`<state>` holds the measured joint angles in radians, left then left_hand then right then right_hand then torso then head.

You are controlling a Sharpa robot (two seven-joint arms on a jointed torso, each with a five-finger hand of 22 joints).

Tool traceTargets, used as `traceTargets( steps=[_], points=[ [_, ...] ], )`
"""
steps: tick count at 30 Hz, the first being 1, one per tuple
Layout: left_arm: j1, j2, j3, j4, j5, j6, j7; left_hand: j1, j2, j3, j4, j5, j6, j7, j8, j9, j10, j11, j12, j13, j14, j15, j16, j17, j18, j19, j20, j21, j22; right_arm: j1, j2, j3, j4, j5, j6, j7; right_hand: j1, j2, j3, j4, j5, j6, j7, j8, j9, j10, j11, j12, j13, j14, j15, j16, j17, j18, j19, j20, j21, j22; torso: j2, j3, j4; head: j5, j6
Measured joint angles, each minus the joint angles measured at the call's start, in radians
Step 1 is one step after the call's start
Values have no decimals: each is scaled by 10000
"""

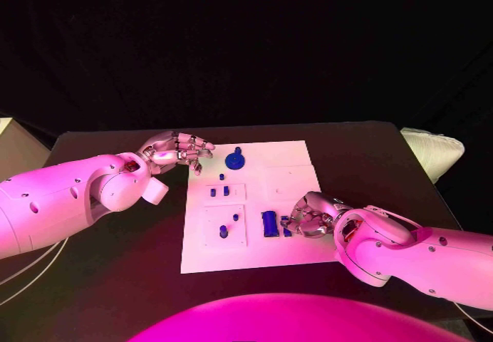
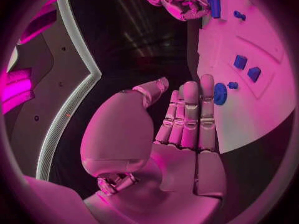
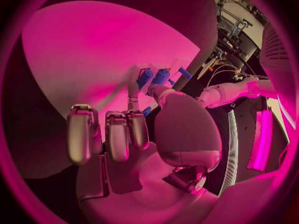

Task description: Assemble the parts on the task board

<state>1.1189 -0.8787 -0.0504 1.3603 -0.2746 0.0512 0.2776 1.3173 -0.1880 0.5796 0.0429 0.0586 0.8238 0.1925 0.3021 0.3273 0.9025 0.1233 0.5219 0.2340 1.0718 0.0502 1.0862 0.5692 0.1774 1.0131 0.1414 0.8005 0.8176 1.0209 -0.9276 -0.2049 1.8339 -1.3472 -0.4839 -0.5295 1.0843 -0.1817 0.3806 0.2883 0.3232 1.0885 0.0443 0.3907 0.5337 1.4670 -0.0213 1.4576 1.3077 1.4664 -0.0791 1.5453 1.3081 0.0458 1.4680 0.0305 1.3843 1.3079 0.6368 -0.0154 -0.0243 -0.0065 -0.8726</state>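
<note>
I see the task board (image 1: 293, 253) lying flat in the middle of the black table (image 1: 113, 285), its long side running away from the robot. My right hand (image 1: 308, 216) hovers over the board's near right part, fingers curled beside an upright long blue part (image 1: 269, 223); whether they grip it I cannot tell. The round blue part (image 1: 235, 159) lies near the far edge, its small stem pointing up. My left hand (image 1: 177, 152) hovers at the board's far left corner, fingers straight and close together, holding nothing. Bare table lies on both sides of the board.
</note>
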Motion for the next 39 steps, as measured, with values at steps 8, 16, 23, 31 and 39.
traceTargets(
  steps=[8, 16, 23, 31, 39],
  points=[
    [0, 1, 0, -4, 0, 6, -4, 0, 0, 0, 0, 0, 0, 0, 0, 0, 0, 0, 0, 1, 0, 0, 0, -1, 0, 0, 0, 0, 0, -1, -9, -1, -8, 23, 12, 33, -357, -116, -167, 30, 642, 0, 0, 78, 62, 0, 0, 0, -1, 0, 0, 0, -1, 0, 0, 0, 0, -1, -2, 3, -1, -5, 0],
    [0, 1, 0, -10, 0, 10, -9, 0, 0, 0, 0, 0, 0, 0, 0, 1, 0, 0, 0, 1, 0, 0, 0, -1, 0, 0, 0, 0, 1, -2, -255, -2, 81, 141, 21, 315, -474, -103, -463, -12, -305, 0, 0, 155, 104, 0, 1, 0, -1, 0, 1, 0, -2, 0, -5, -4, 0, -2, -5, 5, 0, -7, 0],
    [-1, -8, -2, -21, 0, 14, -12, 0, 0, 0, -1, 0, 0, 0, 0, -8, 0, 0, 0, 1, 0, 0, 0, -1, 0, 0, 0, 0, 1, -2, -609, -2, 223, 414, 80, 1014, -190, -200, -705, -40, -1081, 0, 0, 231, 123, 0, 1, -1, -2, 0, 1, -1, -2, -1, -37, -36, 0, -3, -8, 4, -12, 11, 0],
    [-3, -8, -2, -34, 0, 20, -17, 0, 0, 0, -1, 0, 0, 0, 0, -8, 0, 0, 0, 1, 1, 0, 0, -1, 0, 0, 0, 0, 1, -1, -782, 1, 272, 656, 309, 1619, 32, -208, -1004, -30, -1783, -67, -10, 271, 134, 0, 1, -1, -2, 0, 1, -1, -3, 0, -36, -35, -40, -4, -7, 6, -12, -2, 0],
    [-4, -8, -4, -37, 0, 22, -18, 0, 0, 0, -1, 0, 0, 0, 0, -7, 0, 0, 0, 2, 0, 0, 0, 2, 0, 0, 0, 0, 1, -1, -791, -2, 122, 707, 681, 1756, 573, -66, -1254, -67, -2308, -67, -10, 271, 133, 0, 2, -1, -2, 0, 1, -1, -4, -1, -37, -35, -40, -5, -4, 1, -1, -5, 0]
  ],
)
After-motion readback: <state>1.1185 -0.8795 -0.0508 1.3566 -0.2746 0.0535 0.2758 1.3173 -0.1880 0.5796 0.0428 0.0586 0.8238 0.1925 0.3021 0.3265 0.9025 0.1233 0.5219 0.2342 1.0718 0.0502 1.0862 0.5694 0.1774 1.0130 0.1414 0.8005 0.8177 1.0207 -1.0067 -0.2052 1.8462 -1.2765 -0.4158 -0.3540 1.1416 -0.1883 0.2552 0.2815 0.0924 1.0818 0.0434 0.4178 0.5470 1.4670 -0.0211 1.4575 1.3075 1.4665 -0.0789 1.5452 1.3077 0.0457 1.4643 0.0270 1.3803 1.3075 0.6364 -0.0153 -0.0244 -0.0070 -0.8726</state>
